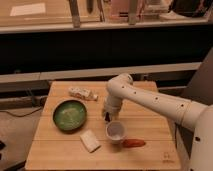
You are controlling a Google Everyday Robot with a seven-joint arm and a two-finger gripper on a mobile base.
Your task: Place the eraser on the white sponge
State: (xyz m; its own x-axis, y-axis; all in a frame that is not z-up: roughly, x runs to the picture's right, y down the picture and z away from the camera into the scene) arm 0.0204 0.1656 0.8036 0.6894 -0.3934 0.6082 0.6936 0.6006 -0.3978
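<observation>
Wood table (155, 156), flat and pale. Nearest lie one white sponge (90, 141), a flat pad with round corners, and one long orange-red thing (134, 143). Next, one round white cup (115, 131). Just behind it hangs my gripper (106, 116), fingers pressed together; what they pinch, I cannot tell. Farther: one round green bowl (70, 114), one whitish packet (82, 93).

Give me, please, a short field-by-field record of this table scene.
surface: wooden table
gripper: shut, low over the table between bowl and cup; whether it holds anything cannot be told
sponge: flat near the front edge, nothing on it
bowl: green, left side
cup: white, upright, right of the sponge
packet: behind the bowl
reddish oblong: lying just right of the cup
</observation>
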